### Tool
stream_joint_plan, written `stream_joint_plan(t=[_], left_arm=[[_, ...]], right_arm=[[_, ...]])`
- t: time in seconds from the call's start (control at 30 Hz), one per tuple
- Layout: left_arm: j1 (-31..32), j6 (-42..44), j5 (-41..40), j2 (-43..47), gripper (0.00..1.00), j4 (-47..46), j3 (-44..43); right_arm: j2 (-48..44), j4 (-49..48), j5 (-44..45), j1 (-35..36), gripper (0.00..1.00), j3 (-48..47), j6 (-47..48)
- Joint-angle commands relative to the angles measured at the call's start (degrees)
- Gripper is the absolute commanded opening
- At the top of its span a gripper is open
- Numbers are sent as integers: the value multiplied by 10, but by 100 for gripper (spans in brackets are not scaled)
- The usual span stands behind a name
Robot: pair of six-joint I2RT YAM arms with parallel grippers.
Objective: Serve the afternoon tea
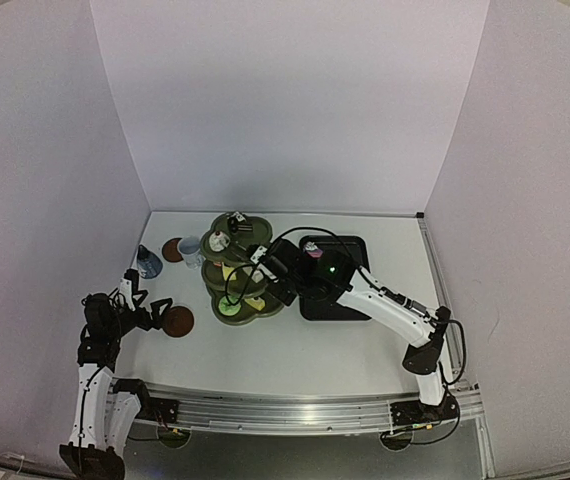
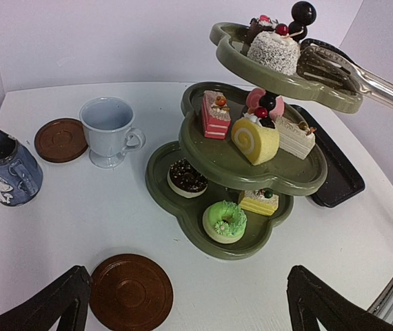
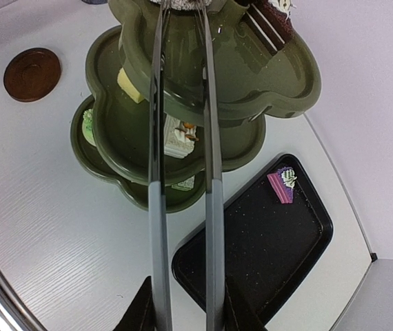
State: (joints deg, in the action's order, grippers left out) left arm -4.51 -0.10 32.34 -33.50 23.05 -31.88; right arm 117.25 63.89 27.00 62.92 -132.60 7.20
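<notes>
The olive-green three-tier stand (image 2: pixel 203 148) (image 1: pixel 233 300) (image 3: pixel 272 83) holds small cakes on every tier. A white cake (image 2: pixel 273 52) and a chocolate cake (image 2: pixel 260 27) sit on top. A pink slice (image 2: pixel 215 116) and a yellow roll (image 2: pixel 255 140) are on the middle tier, and a green ring cake (image 2: pixel 225 221) is at the bottom. My right gripper (image 3: pixel 186 314) (image 1: pixel 268 265) is shut on the thin tongs (image 3: pixel 156 172) (image 2: pixel 341 69), whose tips reach the top tier beside the white cake. My left gripper (image 2: pixel 189 310) (image 1: pixel 150 312) is open above the table, beside a brown coaster (image 2: pixel 131 291) (image 1: pixel 177 321).
A white mug (image 2: pixel 109 129) (image 1: pixel 191 250), a second brown coaster (image 2: pixel 61 140) (image 1: pixel 172 249) and a blue-grey pot (image 2: pixel 10 169) (image 1: pixel 147 262) stand left of the stand. The black tray (image 3: pixel 252 255) (image 1: pixel 337 300) to the right holds one purple cake slice (image 3: pixel 283 185). White walls enclose the table.
</notes>
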Motion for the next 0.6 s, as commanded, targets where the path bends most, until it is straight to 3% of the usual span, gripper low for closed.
stream_joint_plan(t=[0.0,0.57], left_arm=[[-2,-3,-1,0,100,-10,-10],[-2,-3,1,-2,100,-12,-8]], right_arm=[[-15,-14,3,0,26,-20,-10],[-71,-11,0,-1,27,0,-29]])
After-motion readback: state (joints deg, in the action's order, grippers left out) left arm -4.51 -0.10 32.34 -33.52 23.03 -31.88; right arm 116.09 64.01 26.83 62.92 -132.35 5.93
